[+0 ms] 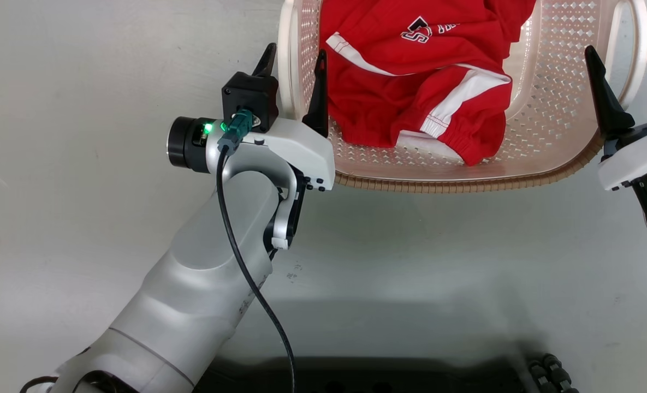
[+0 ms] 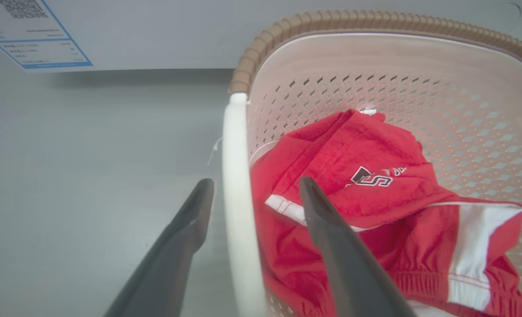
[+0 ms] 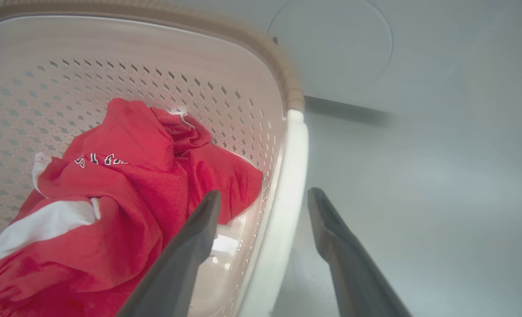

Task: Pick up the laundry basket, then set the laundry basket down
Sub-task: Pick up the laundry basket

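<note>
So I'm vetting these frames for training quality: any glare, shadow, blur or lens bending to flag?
Head view: sharp, evenly lit, broad dark shadow on the floor at the bottom. Left wrist view: wide lens bows the laundry basket rim; the left claw looks soft up close. Right wrist view: hazy, a glare patch on the basket's bottom.

left gripper [image 2: 256, 181] spread astride white handle [image 2: 235, 211] | red garment [image 2: 344, 149] in laundry basket [image 2: 375, 66]
</note>
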You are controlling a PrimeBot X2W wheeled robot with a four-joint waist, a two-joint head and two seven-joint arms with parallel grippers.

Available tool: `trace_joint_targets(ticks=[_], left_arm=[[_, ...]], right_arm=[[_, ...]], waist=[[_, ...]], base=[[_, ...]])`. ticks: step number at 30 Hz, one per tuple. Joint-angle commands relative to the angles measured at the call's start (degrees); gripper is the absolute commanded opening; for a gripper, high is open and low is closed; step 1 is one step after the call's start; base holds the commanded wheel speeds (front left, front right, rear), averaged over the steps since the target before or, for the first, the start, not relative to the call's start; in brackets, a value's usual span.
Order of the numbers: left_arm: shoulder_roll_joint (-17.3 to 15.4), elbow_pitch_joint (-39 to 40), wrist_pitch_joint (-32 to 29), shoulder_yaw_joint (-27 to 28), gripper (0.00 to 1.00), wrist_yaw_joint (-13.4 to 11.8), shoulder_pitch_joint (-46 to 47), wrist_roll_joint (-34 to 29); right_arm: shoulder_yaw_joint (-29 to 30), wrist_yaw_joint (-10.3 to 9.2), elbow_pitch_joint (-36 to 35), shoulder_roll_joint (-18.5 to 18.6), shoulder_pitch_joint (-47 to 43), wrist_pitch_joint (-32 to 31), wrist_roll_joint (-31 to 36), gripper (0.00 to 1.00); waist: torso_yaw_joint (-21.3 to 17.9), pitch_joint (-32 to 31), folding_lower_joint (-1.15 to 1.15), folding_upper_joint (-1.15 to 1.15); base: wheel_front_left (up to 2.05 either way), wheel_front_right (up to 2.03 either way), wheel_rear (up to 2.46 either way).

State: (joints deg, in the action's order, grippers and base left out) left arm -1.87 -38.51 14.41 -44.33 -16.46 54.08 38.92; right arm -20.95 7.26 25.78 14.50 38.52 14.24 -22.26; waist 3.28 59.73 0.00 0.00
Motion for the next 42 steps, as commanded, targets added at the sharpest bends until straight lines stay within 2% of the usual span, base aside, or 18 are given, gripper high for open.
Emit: trace_joint_targets(ticks=[1,3,5,7,11,12,13,14,15,33,42], left_arm=[[-1.0,0.0,0.6,0.1,1.00,-0.4,0.0,0.6],[-1.0,-1.0,0.6,-0.8,1.00,-0.4,0.6,1.2],[-1.0,-1.5,0.6,-1.3,1.00,-0.5,1.1,1.8],[-1.0,-2.0,0.6,-1.8,1.00,-0.6,1.5,2.2],[-1.0,-2.8,0.6,-2.7,1.00,-0.9,2.3,2.9],[-1.0,-3.0,0.6,-2.9,1.00,-1.0,2.5,3.0],[-1.0,-3.0,0.6,-2.9,0.89,-0.9,2.5,3.4],[-1.0,-3.1,0.6,-2.8,0.01,-1.1,2.7,3.6],[-1.0,-3.3,0.6,-2.8,0.00,-1.2,2.7,3.7],[-1.0,-5.9,0.6,-3.6,0.00,-0.4,1.5,4.5],[-1.0,-10.6,0.6,-3.4,0.00,1.2,0.3,4.8]], right_arm=[[-0.9,0.23,0.3,0.3,-1.8,0.8,-0.9,1.00],[-1.1,0.23,1.4,0.2,-1.2,0.8,-1.2,0.97],[-1.5,0.23,2.4,0.1,-0.7,0.8,-1.4,0.85],[-1.9,0.23,3.4,0.0,-0.2,0.8,-1.7,0.79],[-2.5,0.23,4.7,-0.2,0.9,0.8,-2.1,0.73],[-2.7,0.23,5.2,-0.3,1.0,0.8,-2.3,0.61],[-3.2,0.23,5.9,-0.4,1.1,0.8,-2.8,0.33],[-3.6,0.23,6.7,-0.5,1.3,0.8,-3.4,0.03],[-4.1,0.23,7.5,-0.6,1.5,0.8,-4.1,0.00],[-12.8,0.23,13.8,-0.7,3.7,0.8,-10.6,0.00],[-20.9,0.23,20.3,-2.5,4.0,0.8,-15.2,0.00]], waist=[[-0.1,-0.1,0.00,0.00],[-0.1,-0.1,0.00,0.00],[-0.1,-0.1,0.00,0.00],[-0.2,-0.1,0.00,0.00],[-0.3,0.0,0.00,0.00],[-0.3,0.0,0.00,0.00],[-0.4,0.0,0.00,0.00],[-0.4,-0.1,0.00,0.00],[-0.4,-0.1,0.00,0.00],[-1.3,-3.8,0.00,0.00],[-3.3,-9.9,0.00,0.00]], base=[[0.00,0.00,0.00],[0.00,0.00,0.00],[0.00,0.00,0.00],[0.00,0.00,0.00],[0.00,0.00,0.00],[0.00,0.00,0.00],[0.00,0.00,0.00],[0.00,0.00,0.00],[0.00,0.00,0.00],[0.00,0.00,0.00],[0.00,0.00,0.00]])
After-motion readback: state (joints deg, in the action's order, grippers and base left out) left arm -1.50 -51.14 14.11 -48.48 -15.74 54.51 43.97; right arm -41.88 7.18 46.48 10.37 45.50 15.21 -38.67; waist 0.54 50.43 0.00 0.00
